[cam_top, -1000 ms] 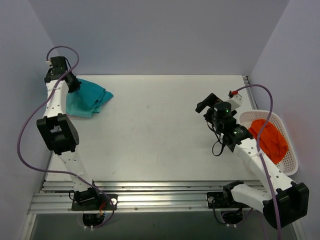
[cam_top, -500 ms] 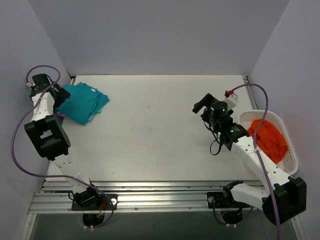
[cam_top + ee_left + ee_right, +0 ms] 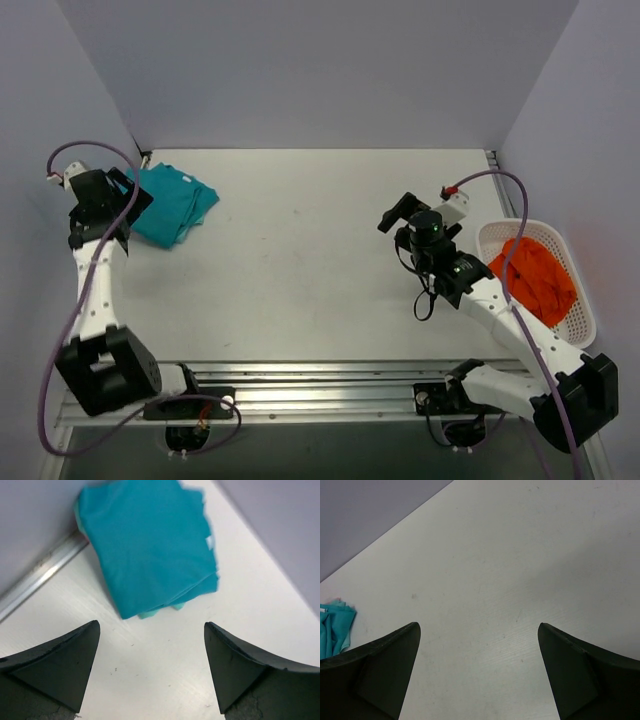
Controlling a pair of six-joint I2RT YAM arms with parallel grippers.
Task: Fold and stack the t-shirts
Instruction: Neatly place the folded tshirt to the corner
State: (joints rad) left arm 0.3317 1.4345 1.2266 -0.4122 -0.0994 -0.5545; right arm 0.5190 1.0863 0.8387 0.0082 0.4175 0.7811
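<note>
— What moves?
— Your left gripper (image 3: pixel 151 630) backs off the folded t-shirts (image 3: pixel 150 550) at the table's (image 3: pixel 320 290) far-left corner. It and your right gripper (image 3: pixel 479 630) gape empty. The cloth looks soft and light, so pinch a folded edge.

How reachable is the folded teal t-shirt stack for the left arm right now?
Probably yes. The left arm has its jaws open just short of the t-shirt stack, with only bare table between. The wall beside the stack may cramp the approach.

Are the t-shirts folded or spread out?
Folded: the teal shirt lies as a compact layered rectangle atop the mint shirt, whose edge peeks out below.
</note>
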